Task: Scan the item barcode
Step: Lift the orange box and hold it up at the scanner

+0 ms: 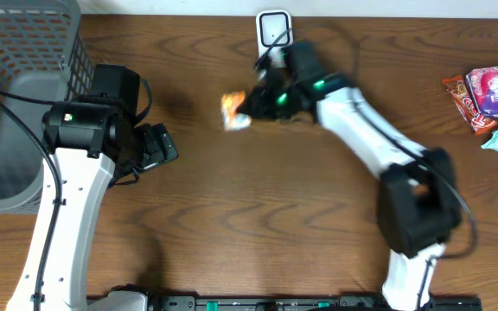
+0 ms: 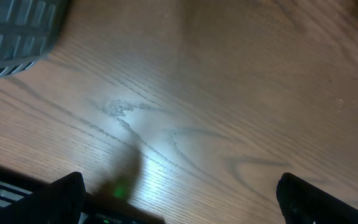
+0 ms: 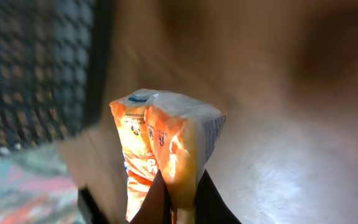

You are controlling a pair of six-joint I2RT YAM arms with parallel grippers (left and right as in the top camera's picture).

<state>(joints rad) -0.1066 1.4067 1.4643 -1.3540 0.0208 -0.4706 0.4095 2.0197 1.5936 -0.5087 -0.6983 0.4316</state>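
Now the right claw [image 1: 251,105] is clamped on the orange packet [image 1: 234,111], near the scanner [image 1: 272,28]. No barcode shows, so I would rotate the packet slowly until the code faces the scanner, grip firm. The left claw [image 1: 158,149], fingers apart, hangs well away from the scanner.

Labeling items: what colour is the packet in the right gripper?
Orange and white packet; shows best in the right wrist view.

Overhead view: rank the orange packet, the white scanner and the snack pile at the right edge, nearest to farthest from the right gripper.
1. Orange packet: clamped in the right gripper, at its tip.
2. White scanner: top centre, just beyond the gripper.
3. Snack pile: far right edge, well away.
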